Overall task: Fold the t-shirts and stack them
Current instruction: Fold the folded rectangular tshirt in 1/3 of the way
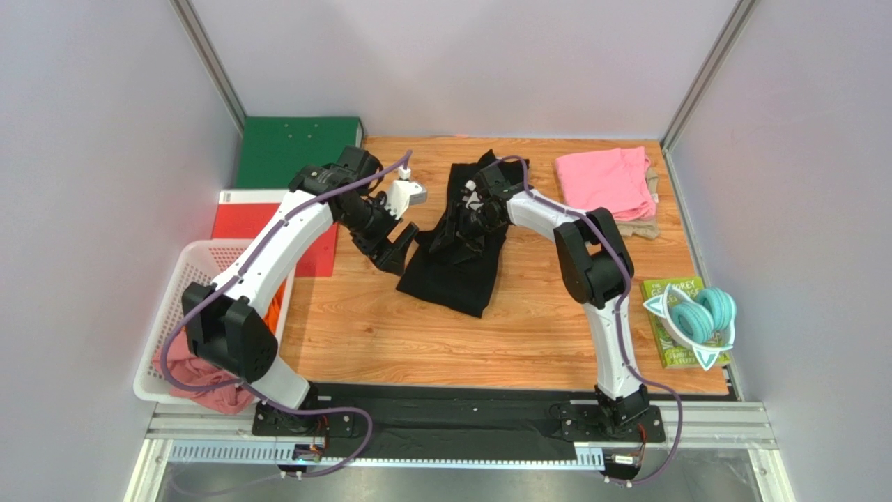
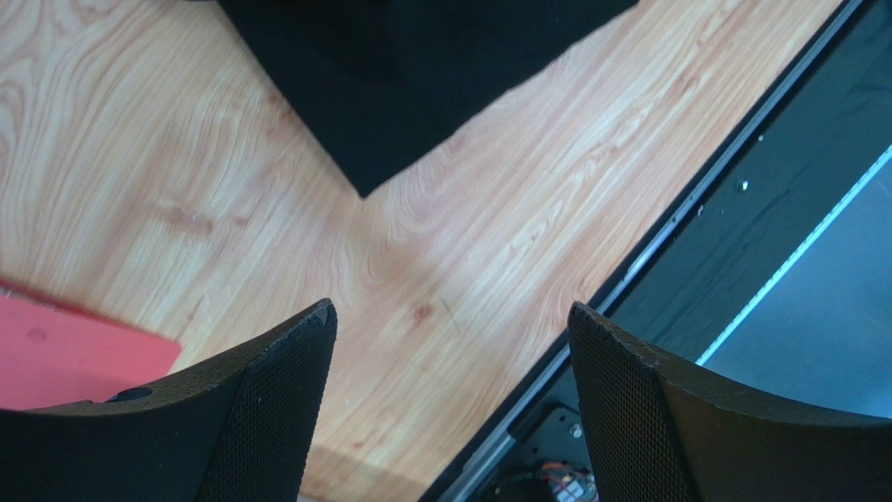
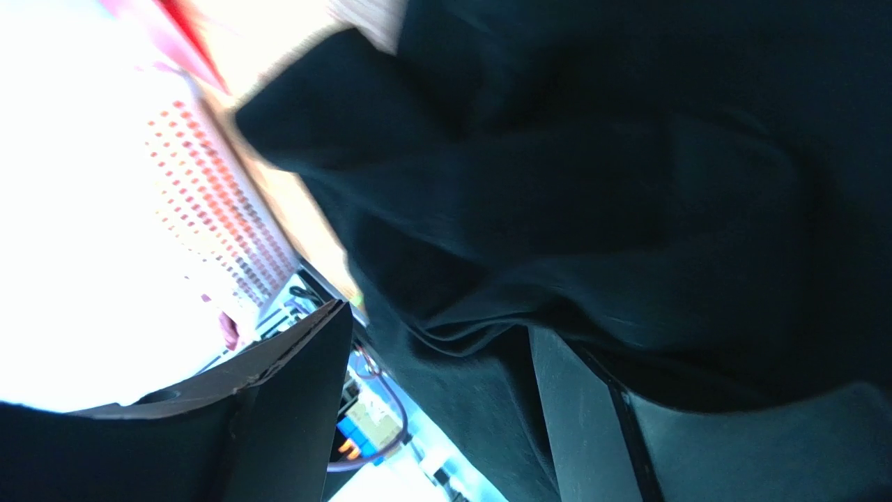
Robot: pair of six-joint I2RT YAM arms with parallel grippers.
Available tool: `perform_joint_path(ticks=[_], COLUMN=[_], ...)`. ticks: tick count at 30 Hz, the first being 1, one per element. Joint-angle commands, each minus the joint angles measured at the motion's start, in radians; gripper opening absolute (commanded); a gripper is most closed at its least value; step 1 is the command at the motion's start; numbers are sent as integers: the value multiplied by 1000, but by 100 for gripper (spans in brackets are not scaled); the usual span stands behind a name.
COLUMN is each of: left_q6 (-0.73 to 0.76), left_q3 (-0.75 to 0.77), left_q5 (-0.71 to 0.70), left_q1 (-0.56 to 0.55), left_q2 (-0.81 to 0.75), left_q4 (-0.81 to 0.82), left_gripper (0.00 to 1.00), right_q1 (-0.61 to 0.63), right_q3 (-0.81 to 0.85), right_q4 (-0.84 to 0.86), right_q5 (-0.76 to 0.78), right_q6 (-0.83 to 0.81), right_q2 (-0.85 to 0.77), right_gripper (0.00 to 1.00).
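Observation:
A large black t-shirt (image 1: 461, 277) lies bunched at mid-table; its lower half is flat and its upper part is rumpled around my right gripper (image 1: 468, 209). In the right wrist view the jaws (image 3: 440, 377) stand wide apart, with black cloth (image 3: 628, 188) hanging between them and draped over one finger. My left gripper (image 1: 398, 251) is open and empty just left of the shirt's edge; in its wrist view (image 2: 450, 345) a shirt corner (image 2: 419, 73) lies ahead on the wood. A folded pink shirt (image 1: 602, 180) lies on a beige one (image 1: 644, 225) at the back right.
A white basket (image 1: 183, 282) at the left edge holds a dusty-rose shirt (image 1: 199, 377) and an orange one (image 1: 274, 309). Green (image 1: 293, 146) and red (image 1: 236, 214) binders lie at the back left. A pair of teal cat-ear headphones (image 1: 699, 319) sits on a green book at the right.

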Motion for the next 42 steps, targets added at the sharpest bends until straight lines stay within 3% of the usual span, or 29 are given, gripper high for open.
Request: perform_joint_path(ticks=[1, 6, 11, 22, 32, 42], left_q6=[-37, 13, 46, 69, 55, 52], left_q3=[29, 118, 187, 109, -35, -142], left_q5=[63, -11, -71, -124, -28, 178], left_q1=[-21, -136, -159, -158, -153, -57], left_q2=[139, 349, 518, 553, 287, 4], left_q4=[115, 115, 83, 149, 172, 247], left_gripper=[86, 83, 81, 80, 78, 78], right_q1=[-1, -34, -75, -198, -262, -123], right_q3=[104, 107, 103, 312, 373, 201], right_q4=[5, 11, 33, 1, -93, -32], right_q5=[-11, 62, 104, 126, 155, 68], right_q6=[13, 6, 10, 41, -10, 13], right_q2=[37, 25, 31, 181, 46, -153], right_gripper=[68, 67, 67, 64, 64, 66])
